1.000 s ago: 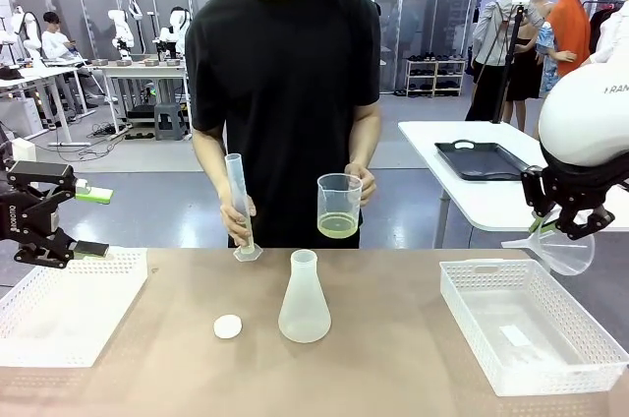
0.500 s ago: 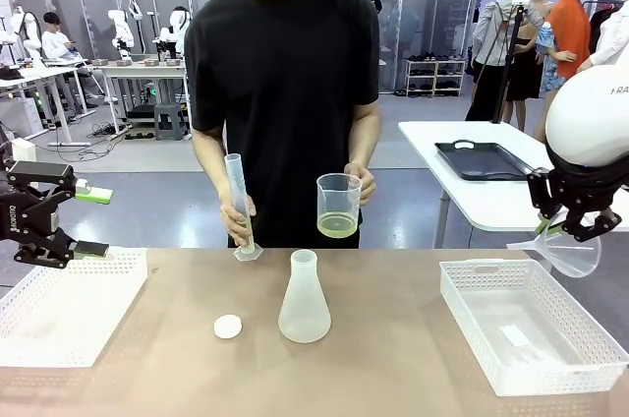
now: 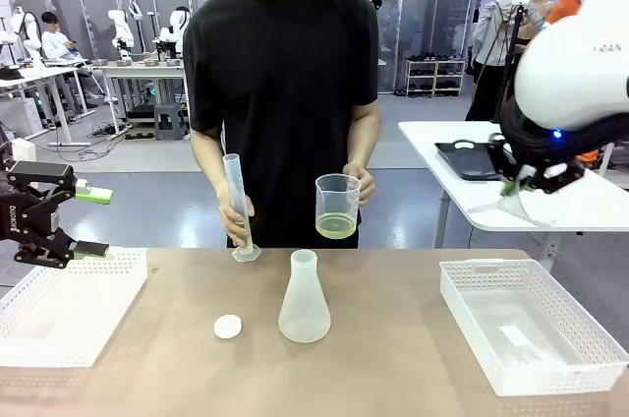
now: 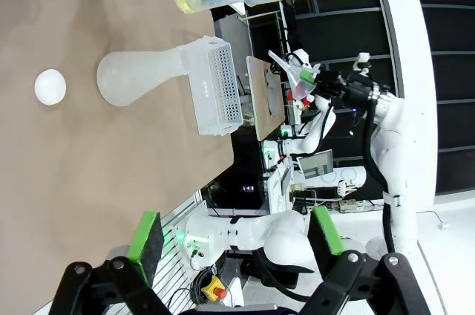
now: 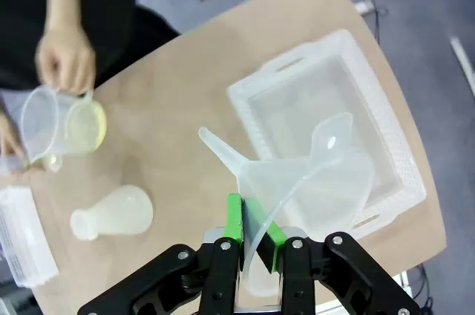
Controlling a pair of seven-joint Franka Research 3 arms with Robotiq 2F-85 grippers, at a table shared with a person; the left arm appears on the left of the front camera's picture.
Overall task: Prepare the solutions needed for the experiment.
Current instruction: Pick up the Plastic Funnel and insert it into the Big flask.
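Our right gripper (image 5: 252, 227) has risen, pinching the funnel (image 5: 319, 174); our left gripper (image 3: 90, 222) hangs wide open. The solution (image 3: 337, 227) (a shallow layer) sits in the cup (image 3: 338, 196) the person (image 3: 285, 73) holds; the flask (image 3: 304, 304) looks empty, so pouring remains.

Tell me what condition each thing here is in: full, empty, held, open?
Beaker: held upright in a person's hand, with a shallow layer of yellow-green solution.
Graduated cylinder: upright, gripped by the person's other hand.
Flask: standing upright, uncapped, looks empty.
White cap: off, lying flat beside the flask.
Funnel: clamped by its wall, lifted.
Right tool: shut on the funnel.
Left tool: open, empty.
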